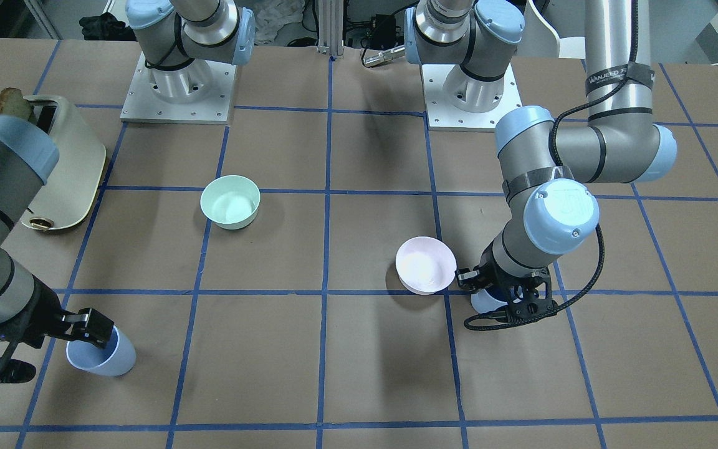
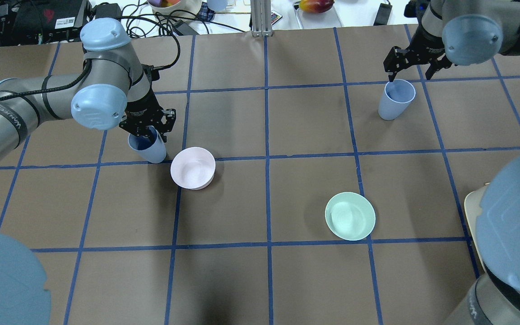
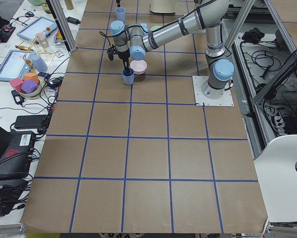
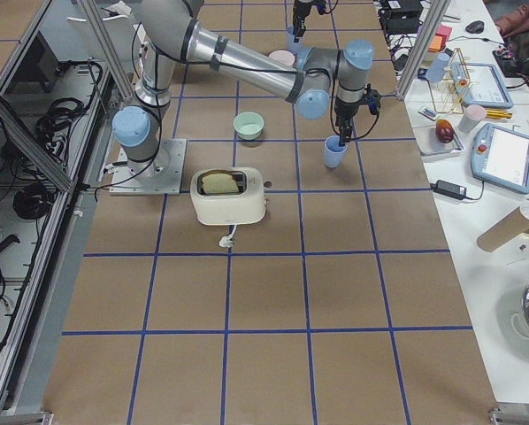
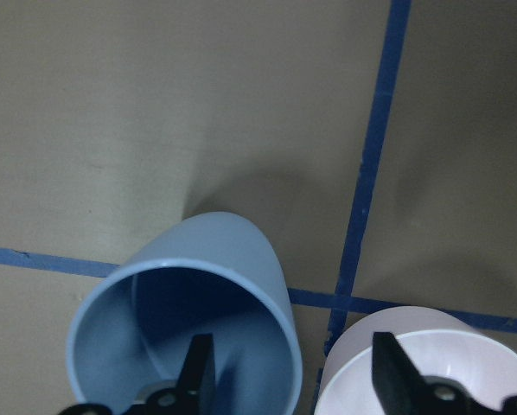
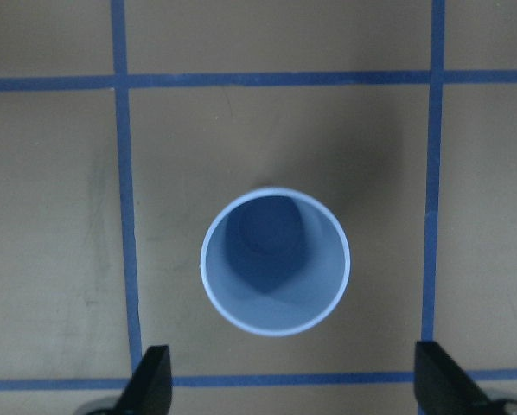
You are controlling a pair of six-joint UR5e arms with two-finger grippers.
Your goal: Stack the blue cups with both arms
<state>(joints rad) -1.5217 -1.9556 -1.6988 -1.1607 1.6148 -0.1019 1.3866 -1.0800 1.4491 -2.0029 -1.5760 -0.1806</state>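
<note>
Left gripper (image 5: 291,350) open, straddling the rim of first blue cup (image 5: 232,259): one finger inside, one outside, pink bowl (image 5: 449,354) just beside. Right gripper (image 6: 293,348) open wide; second blue cup (image 6: 274,259) upright below, centred between the fingers.

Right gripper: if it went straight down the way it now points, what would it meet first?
Probably the blue cup standing under the right gripper. The open jaws may straddle it or clip its rim; depth is unclear.
</note>
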